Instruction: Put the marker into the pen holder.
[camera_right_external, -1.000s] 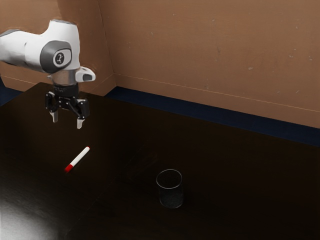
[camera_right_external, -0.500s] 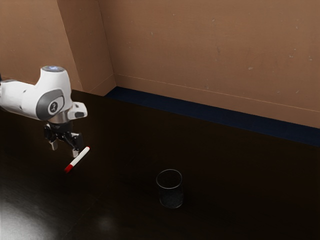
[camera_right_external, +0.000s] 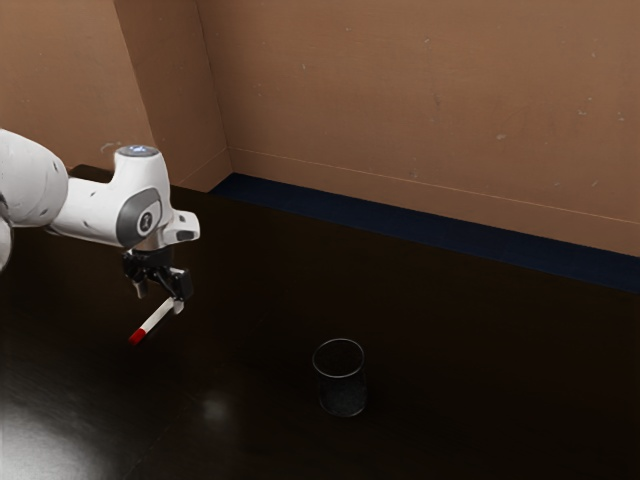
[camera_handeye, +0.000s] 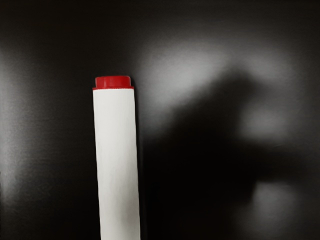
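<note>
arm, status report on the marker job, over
Black two-finger gripper open, low by the white, red-ended marker. Marker flat on dark table, ungripped. Clear cylindrical pen holder upright, apart from marker; no obstacle seen between.

In the exterior view, looks down from beside the arm (camera_right_external: 90, 212), farther back; in the wrist view, looks down close, sharing the marker (camera_right_external: 154, 319) at exterior eight o'clock.

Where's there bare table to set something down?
Bare table lies between the marker and the glass, and from the glass to the exterior view's right edge. It's crowded around the marker, with the hand close by one end.
</note>
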